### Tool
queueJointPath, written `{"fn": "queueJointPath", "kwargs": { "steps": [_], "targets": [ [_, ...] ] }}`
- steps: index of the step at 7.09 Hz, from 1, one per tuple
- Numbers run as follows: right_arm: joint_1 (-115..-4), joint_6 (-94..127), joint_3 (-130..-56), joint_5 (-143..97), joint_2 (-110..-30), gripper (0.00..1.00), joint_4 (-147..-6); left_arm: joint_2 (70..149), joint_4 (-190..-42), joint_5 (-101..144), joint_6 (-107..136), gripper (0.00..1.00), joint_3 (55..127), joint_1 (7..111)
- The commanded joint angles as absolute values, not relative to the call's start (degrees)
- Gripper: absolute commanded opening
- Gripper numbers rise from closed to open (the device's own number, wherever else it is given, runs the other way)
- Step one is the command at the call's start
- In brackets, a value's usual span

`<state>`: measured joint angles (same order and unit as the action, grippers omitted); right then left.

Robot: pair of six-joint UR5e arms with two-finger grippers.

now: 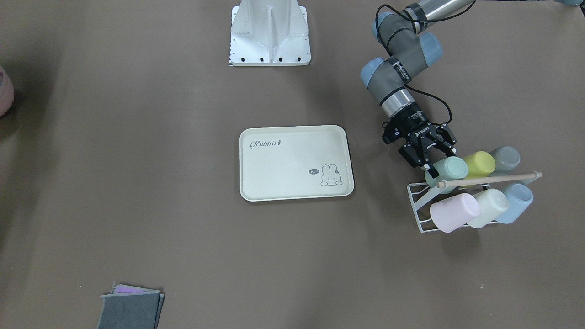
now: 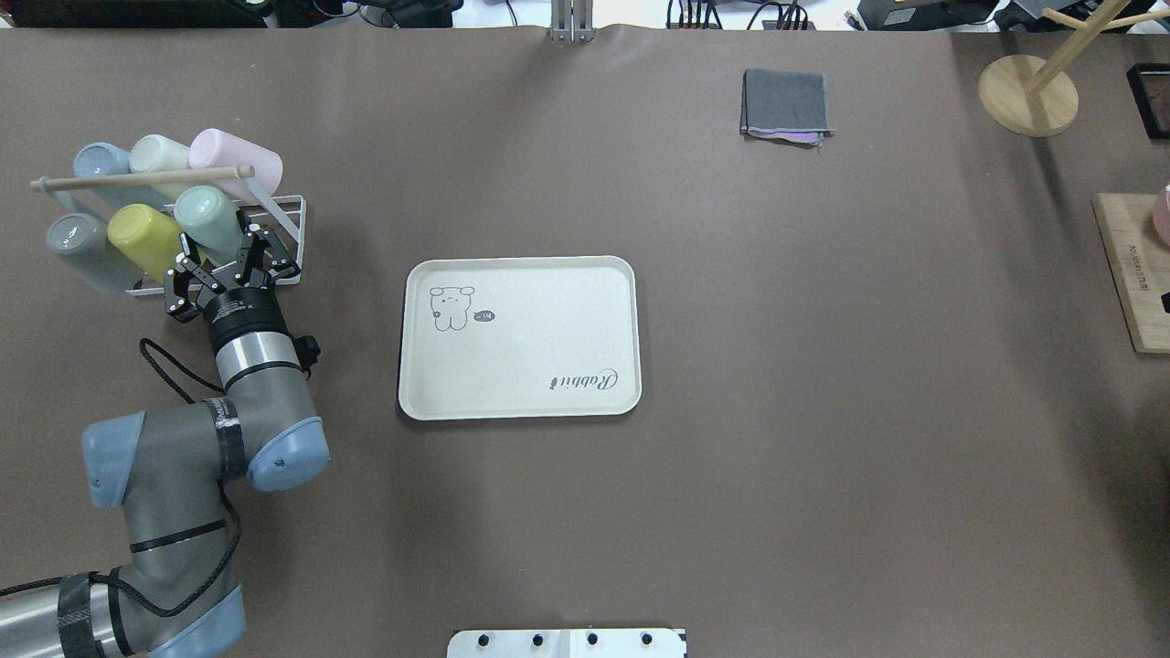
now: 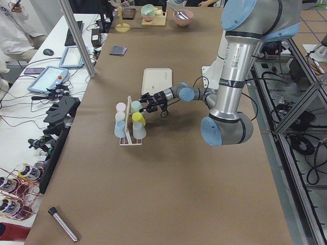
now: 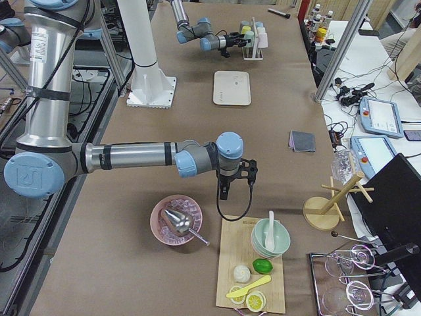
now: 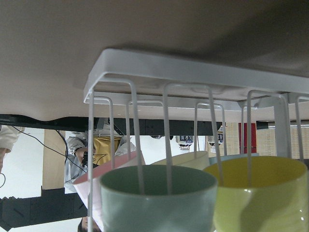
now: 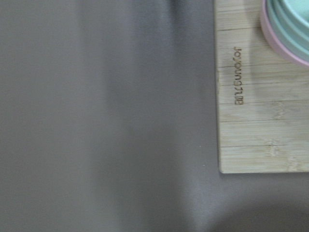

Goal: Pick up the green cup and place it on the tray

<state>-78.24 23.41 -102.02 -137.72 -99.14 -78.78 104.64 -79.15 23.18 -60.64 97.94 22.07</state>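
Observation:
The green cup (image 1: 451, 167) is a pale mint tumbler hanging upside down on a white wire rack (image 1: 421, 204), mouth toward the table. It also shows in the overhead view (image 2: 207, 217) and in the left wrist view (image 5: 157, 200), with rack wires running into its mouth. My left gripper (image 1: 437, 158) is closed on the cup, fingers to either side and holding it. The cream tray (image 1: 283, 176) with "Rabbit" script lies flat at the table's middle, with nothing on it. My right gripper (image 4: 227, 186) shows only in the exterior right view; it is open.
On the rack are also a yellow-green cup (image 1: 480, 163), a grey cup (image 1: 505, 158), and pink (image 1: 454, 212), cream (image 1: 490, 208) and blue (image 1: 517, 202) cups under a wooden rod (image 1: 491, 179). A folded grey cloth (image 2: 786, 102) lies far off. A wooden board (image 2: 1132, 274) is at the right.

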Motion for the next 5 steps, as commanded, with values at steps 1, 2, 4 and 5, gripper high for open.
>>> {"fn": "queueJointPath", "kwargs": {
  "steps": [1, 2, 4, 5],
  "targets": [
    [-80.9, 19.3, -106.0, -133.1, -102.1, 1.00, -85.6, 104.3, -79.6, 23.2, -67.6, 0.19, 103.2, 24.1],
    [-82.0, 16.6, -106.4, -133.0, -103.1, 1.00, -86.4, 104.3, -81.5, 23.0, -69.0, 0.19, 104.0, 24.4],
    [-84.9, 14.9, -107.1, -134.0, -106.0, 1.00, -87.3, 103.9, -89.9, 22.0, -76.9, 0.19, 105.6, 26.0],
    [-85.4, 14.9, -107.2, -134.5, -106.0, 1.00, -88.5, 103.5, -95.1, 22.0, -81.3, 0.19, 107.2, 27.5]
  ]
}}
